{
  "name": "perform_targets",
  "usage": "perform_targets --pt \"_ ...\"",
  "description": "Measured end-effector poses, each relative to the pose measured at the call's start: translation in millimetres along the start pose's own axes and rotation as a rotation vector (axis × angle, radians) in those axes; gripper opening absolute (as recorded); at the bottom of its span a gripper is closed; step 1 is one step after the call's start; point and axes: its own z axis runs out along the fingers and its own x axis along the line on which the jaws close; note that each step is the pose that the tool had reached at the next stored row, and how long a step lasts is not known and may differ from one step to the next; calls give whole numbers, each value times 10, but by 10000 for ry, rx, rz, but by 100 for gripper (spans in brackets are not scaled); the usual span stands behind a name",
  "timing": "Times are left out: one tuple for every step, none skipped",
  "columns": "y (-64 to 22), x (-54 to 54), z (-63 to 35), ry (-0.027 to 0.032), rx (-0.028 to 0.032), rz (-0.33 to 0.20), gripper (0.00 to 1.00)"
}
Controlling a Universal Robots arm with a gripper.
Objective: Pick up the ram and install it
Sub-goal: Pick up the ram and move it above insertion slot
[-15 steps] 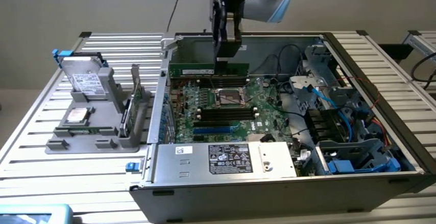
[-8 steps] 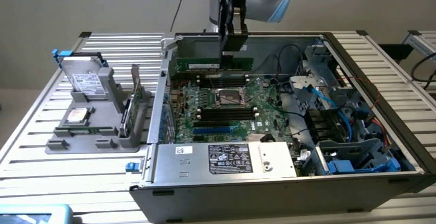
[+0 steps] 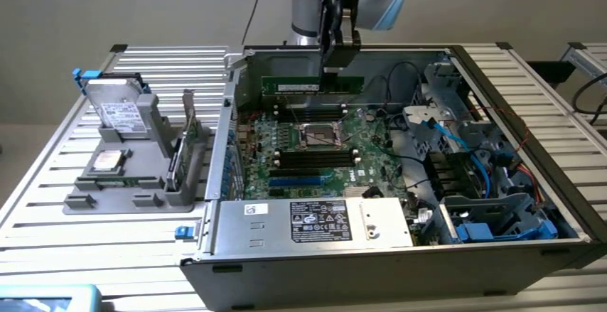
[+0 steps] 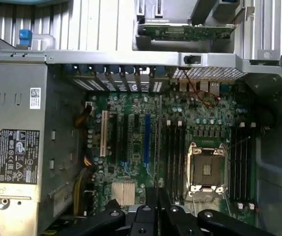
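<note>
Up over the motherboard (image 3: 372, 171), the hand (image 3: 340, 67) is clamped on the ram (image 3: 294, 84) (held level).

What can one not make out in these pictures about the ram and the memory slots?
- Exterior view: whether the ram touches the memory slots; the angle hides any gap.
- Exterior view: the ram's held part, covered by the gripper.
- Wrist view: the power supply label, too small to read.

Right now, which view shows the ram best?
The exterior view: the ram hangs side-on in the end effector above the motherboard, nearly its whole length visible. In the wrist view it appears edge-on, as a thin strip.
</note>
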Motion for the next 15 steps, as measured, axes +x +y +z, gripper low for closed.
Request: perform_targets --pt "-26 -26 8 1 0 0 13" --pt "-50 -54 15 2 0 0 13" --pt "-75 -84 22 5 -1 0 13" --pt "-98 -114 28 9 -1 0 13" --pt "-121 -142 34 16 -1 0 13" --pt "-141 -167 39 28 -1 1 13" --pt "-151 -187 43 42 -1 2 13" --pt "-156 -207 50 54 -1 4 13" --pt "-158 -230 55 78 -2 4 13" --pt "-159 -254 59 115 -2 5 13" --pt "-159 -278 66 151 -1 7 13" --pt "-160 -304 74 179 0 8 13" --pt "-161 -328 80 209 -1 10 13" --pt "-161 -350 86 232 1 11 13" --pt "-162 -371 94 239 4 12 13"
